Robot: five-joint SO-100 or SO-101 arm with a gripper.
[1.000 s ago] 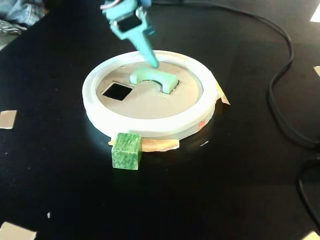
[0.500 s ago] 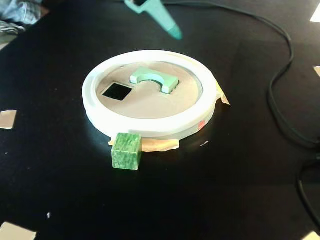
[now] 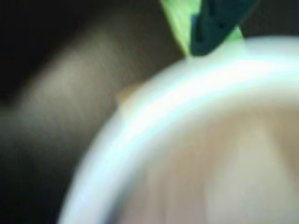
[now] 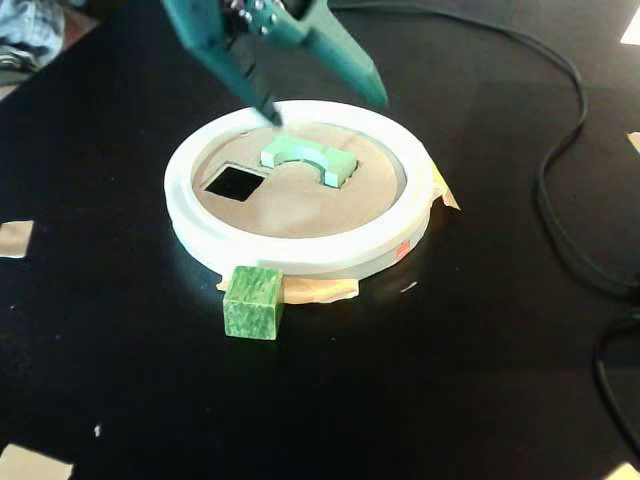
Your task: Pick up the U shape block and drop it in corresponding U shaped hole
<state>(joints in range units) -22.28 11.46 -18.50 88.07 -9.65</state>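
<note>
In the fixed view the pale mint U shape block (image 4: 308, 158) lies arch-forward on the tan disc (image 4: 300, 208) inside the white rim (image 4: 300, 248). It sits over the U shaped hole, which is hidden beneath it; how deep it sits I cannot tell. My teal gripper (image 4: 324, 108) hangs open just above the block's back edge, with one fingertip just behind the block's back left corner and the other to its right, near the back of the rim, and nothing between them. The wrist view is blurred: the white rim (image 3: 187, 88), the tan disc (image 3: 224, 177) and one dark finger (image 3: 215, 28) show.
A plain square hole (image 4: 234, 182) is cut in the disc left of the block. A dark marbled green cube (image 4: 252, 302) stands on the black table against the rim's front. Black cables (image 4: 556, 200) loop at the right. Tape scraps (image 4: 14, 238) lie at the left edge.
One second ago a fingertip touched the block's back edge. The gripper then moved back to the top edge of the frame, and has now come back down open. The block lies as it did a second ago.
</note>
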